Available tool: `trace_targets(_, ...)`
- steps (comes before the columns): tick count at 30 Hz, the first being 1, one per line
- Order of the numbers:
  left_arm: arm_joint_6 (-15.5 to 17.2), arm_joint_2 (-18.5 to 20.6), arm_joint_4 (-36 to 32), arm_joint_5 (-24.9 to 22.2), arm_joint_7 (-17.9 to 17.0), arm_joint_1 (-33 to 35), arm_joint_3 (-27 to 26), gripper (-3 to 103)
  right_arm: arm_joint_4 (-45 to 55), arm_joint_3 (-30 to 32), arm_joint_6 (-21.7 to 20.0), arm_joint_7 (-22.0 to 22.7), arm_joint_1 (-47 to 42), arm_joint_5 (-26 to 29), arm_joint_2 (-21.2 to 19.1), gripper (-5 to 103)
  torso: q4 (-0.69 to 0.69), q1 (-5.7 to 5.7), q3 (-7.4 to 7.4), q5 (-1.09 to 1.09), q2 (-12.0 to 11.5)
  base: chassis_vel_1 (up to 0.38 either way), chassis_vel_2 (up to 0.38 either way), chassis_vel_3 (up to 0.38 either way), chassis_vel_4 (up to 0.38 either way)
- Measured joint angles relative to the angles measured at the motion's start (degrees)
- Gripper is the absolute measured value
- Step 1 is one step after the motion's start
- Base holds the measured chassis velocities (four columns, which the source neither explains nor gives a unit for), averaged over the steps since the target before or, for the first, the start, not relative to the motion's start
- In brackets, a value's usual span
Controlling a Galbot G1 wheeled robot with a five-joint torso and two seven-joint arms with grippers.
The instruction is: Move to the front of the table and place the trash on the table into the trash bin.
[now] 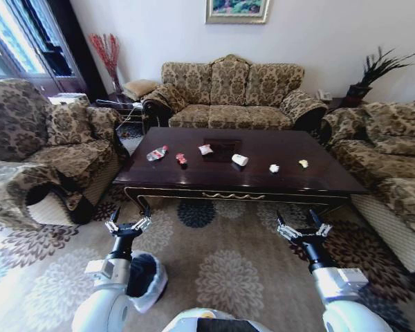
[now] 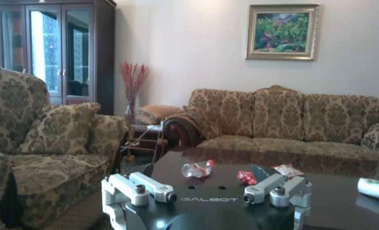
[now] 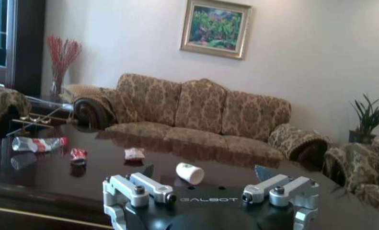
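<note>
The dark brown table (image 1: 323,174) stands just ahead of me. On it lies the trash, from left to right: a clear bottle (image 1: 156,153) with a red label, a red wrapper (image 1: 182,159), a white packet (image 1: 205,149), a white paper cup (image 1: 240,160) on its side, and two paper wads (image 1: 274,168) (image 1: 303,164). The black trash bin (image 1: 144,277) with its white liner sits on the carpet beside my left arm. My left gripper (image 1: 127,225) and right gripper (image 1: 303,229) hover open and empty before the table's front edge. The left wrist view shows the bottle (image 2: 197,168); the right wrist view shows the cup (image 3: 190,172).
A patterned sofa (image 1: 228,97) stands behind the table, an armchair (image 1: 48,152) to its left and another sofa (image 1: 394,159) to its right. Floral carpet (image 1: 228,270) lies between me and the table. A side table (image 1: 124,104) and a plant (image 1: 373,76) fill the far corners.
</note>
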Motion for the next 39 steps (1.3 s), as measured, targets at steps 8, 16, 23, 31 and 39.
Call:
trace_targets(8, -0.5, -0.1, 0.2, -0.1, 0.1, 0.9, 0.0, 100, -0.6, 0.2, 0.7, 0.2, 0.3, 0.3, -0.2, 100, 0.03, 0.00, 0.00, 0.09, 0.0, 0.067, 0.044, -0.037, -0.045)
trace_targets(16, -0.6, -0.1, 0.2, -0.1, 0.2, 0.9, 0.0, 100, -0.6, 0.3, 0.7, 0.2, 0.3, 0.4, -0.2, 100, 0.02, -0.01, 0.00, 0.06, 0.0, -0.022, -0.026, 0.021, 0.024)
trace_targets(23, -0.6, -0.1, 0.2, -0.1, 0.2, 0.9, 0.0, 100, -0.6, 0.3, 0.7, 0.3, 0.3, 0.4, -0.2, 100, 0.02, 0.00, 0.00, 0.04, 0.0, 0.000, 0.000, 0.000, 0.000)
trace_targets(31, -0.6, 0.0, 0.2, -0.1, 0.2, 0.9, 0.0, 100, -0.6, 0.3, 0.7, 0.3, 0.3, 0.4, -0.2, 100, 0.02, 0.00, 0.00, 0.05, 0.0, 0.000, 0.000, 0.000, 0.000)
trace_targets(39, -0.5, 0.0, 0.1, -0.1, 0.2, 0.9, 0.0, 100, -0.6, 0.3, 0.7, 0.3, 0.3, 0.4, -0.2, 100, 0.03, 0.00, 0.00, 0.05, 0.0, 0.000, 0.000, 0.000, 0.000)
